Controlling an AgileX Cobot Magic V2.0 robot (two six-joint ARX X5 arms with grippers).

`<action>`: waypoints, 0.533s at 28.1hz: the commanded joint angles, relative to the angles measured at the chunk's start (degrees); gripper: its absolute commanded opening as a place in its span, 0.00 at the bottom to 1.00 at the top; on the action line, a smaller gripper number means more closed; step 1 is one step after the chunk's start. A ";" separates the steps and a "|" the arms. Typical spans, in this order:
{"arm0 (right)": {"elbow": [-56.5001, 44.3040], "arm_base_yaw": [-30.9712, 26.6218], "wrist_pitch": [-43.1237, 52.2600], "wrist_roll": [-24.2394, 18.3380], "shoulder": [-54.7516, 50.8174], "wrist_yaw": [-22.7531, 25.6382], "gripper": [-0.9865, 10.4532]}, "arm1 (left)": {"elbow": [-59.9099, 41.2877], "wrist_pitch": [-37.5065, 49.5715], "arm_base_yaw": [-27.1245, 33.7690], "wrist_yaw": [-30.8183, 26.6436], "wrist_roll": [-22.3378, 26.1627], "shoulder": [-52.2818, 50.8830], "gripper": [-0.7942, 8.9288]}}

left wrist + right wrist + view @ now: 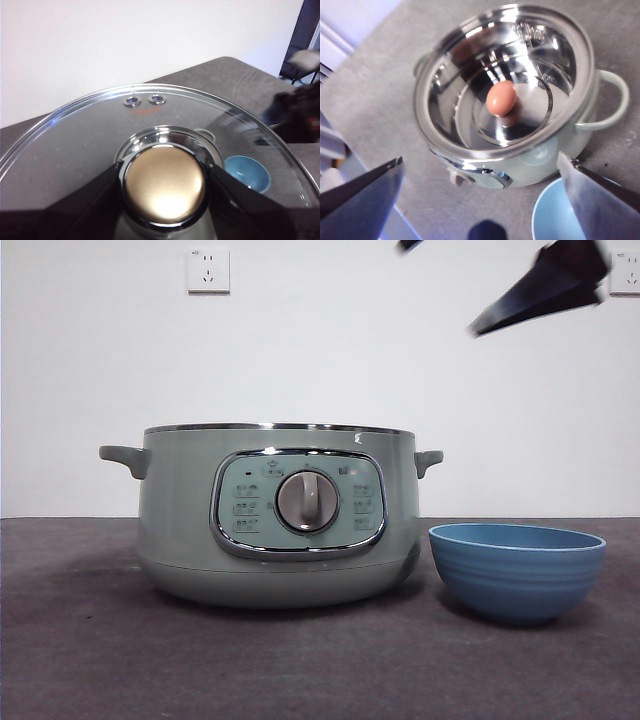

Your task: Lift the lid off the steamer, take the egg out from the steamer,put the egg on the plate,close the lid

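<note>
While left hand (pixel 165 187) grips lid (pixel 90 135), right hand (pixel 480 200) gapes; grey table (pixel 90 660), white wall (pixel 320 340).

steamer (pixel 280 515) panel markings, lid (pixel 90 135) print, unreadable

The egg (pixel 501 98) lies in the steamer (pixel 520 165) below the right gripper (pixel 485 200); the plate (pixel 555 215) sits beside it, seemingly apart.

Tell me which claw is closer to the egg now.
Right. The right claw hangs open above the steamer, the egg below it. The left claw holds the lid by its knob, lifted away.
</note>
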 commanded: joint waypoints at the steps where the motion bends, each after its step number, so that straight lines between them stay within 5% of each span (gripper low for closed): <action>1: 2.78 3.89 0.61 0.83 4.52 4.02 0.56 | 0.87 0.48 0.11 -0.72 -1.36 -3.10 0.07; 9: 20.44 12.83 -2.27 0.55 26.84 13.97 0.56 | 0.87 -5.70 0.11 -2.14 -1.20 -6.38 0.07; 15: 29.88 14.36 -2.60 -0.24 39.89 17.79 0.56 | 0.87 -6.05 0.11 -2.19 -0.17 -6.38 0.07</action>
